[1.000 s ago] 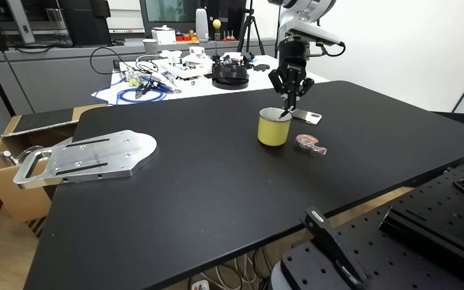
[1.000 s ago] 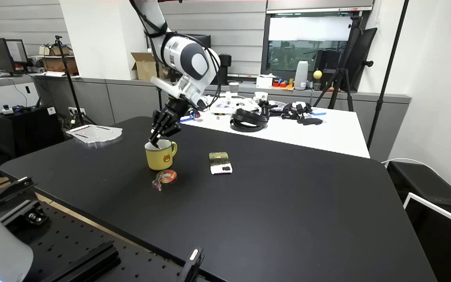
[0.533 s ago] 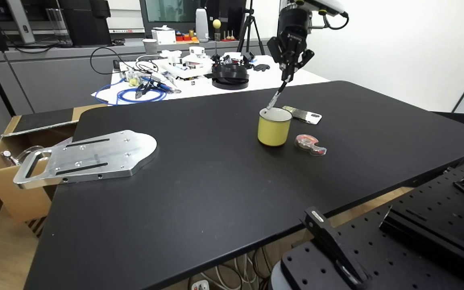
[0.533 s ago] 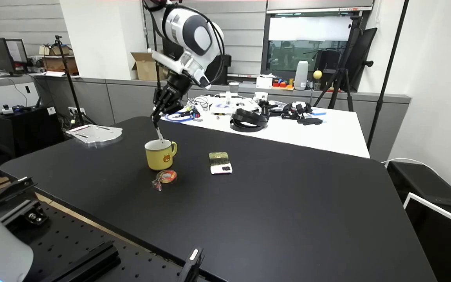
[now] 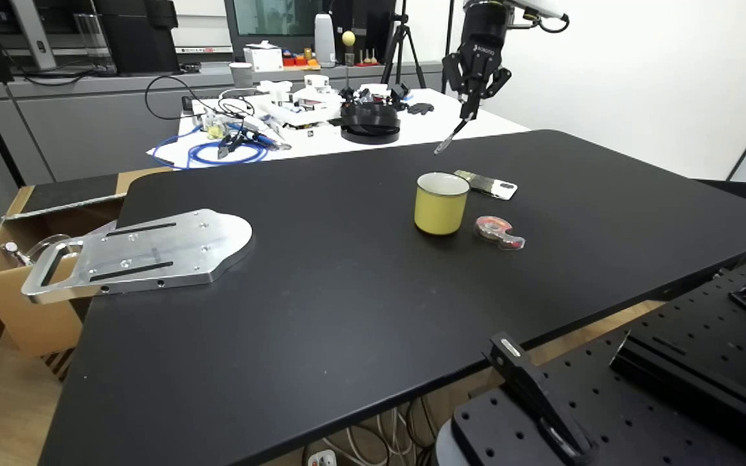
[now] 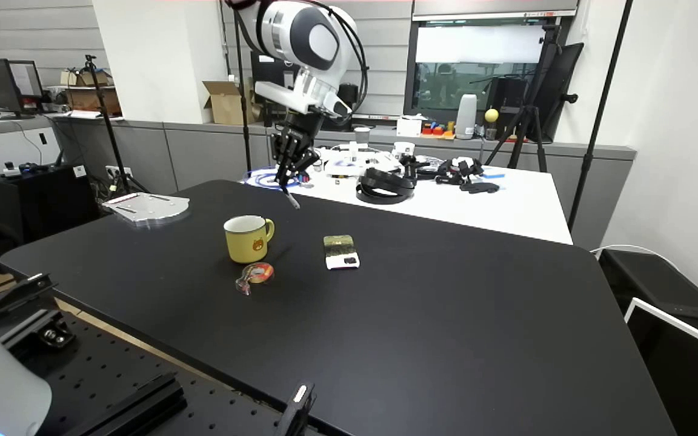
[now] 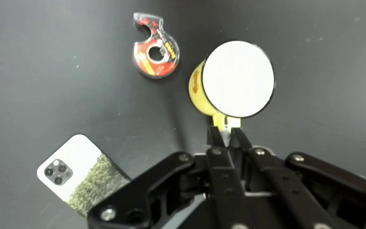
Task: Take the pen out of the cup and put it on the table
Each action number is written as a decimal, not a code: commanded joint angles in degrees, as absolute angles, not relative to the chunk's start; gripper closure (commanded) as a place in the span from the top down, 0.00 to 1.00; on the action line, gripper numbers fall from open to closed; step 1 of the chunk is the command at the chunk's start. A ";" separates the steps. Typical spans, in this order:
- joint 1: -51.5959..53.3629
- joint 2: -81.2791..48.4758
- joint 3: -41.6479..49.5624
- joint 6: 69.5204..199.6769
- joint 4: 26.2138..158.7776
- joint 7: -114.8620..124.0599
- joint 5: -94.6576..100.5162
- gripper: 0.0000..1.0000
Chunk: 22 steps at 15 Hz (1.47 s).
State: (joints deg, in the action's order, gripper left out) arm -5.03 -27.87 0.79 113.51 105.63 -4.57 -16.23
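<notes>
The slim pale-ended pen (image 5: pixel 449 140), clamped in the black gripper (image 5: pixel 468 116), upper right, has left the round yellow cup (image 5: pixel 440 208); lowering likely follows.

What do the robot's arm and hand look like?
The arm is white and rounded, with a dark grey ring on one joint and black cables running alongside. Its hand is black, with hinged links, shiny silver screws and two slim fingers. In an exterior view it shows small white markings, too tiny to read.
</notes>
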 commanded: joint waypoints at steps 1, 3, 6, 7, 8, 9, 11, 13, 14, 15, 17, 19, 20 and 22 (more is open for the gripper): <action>-4.87 -29.15 0.97 124.12 108.69 -6.70 -14.02 0.03; -4.89 -31.02 0.54 131.77 110.50 -7.41 -13.63 0.03; -5.09 -34.50 -0.39 141.54 112.54 -8.07 -13.62 0.03; -5.16 -35.79 -0.69 144.17 112.98 -8.16 -13.49 0.03; -5.15 -36.97 -0.89 146.27 113.25 -7.94 -13.21 0.03; -5.27 -38.12 -1.17 147.99 113.38 -7.75 -13.03 0.03; -5.38 -40.06 -1.43 150.36 113.42 -7.28 -12.20 0.03; -5.53 -41.38 -1.69 151.74 113.39 -7.02 -11.82 0.03; -5.68 -41.71 -1.88 151.82 113.35 -6.84 -11.88 0.03; -5.92 -41.46 -2.23 151.35 113.38 -6.93 -11.98 0.37; -6.03 -40.38 -2.66 150.87 113.63 -6.87 -12.15 0.44; -6.41 -38.29 -3.63 150.54 114.27 -7.48 -12.54 0.58; -6.78 -37.07 -4.28 150.25 114.66 -8.04 -12.82 0.64; -7.93 -34.43 -5.96 149.63 115.42 -9.17 -13.93 0.78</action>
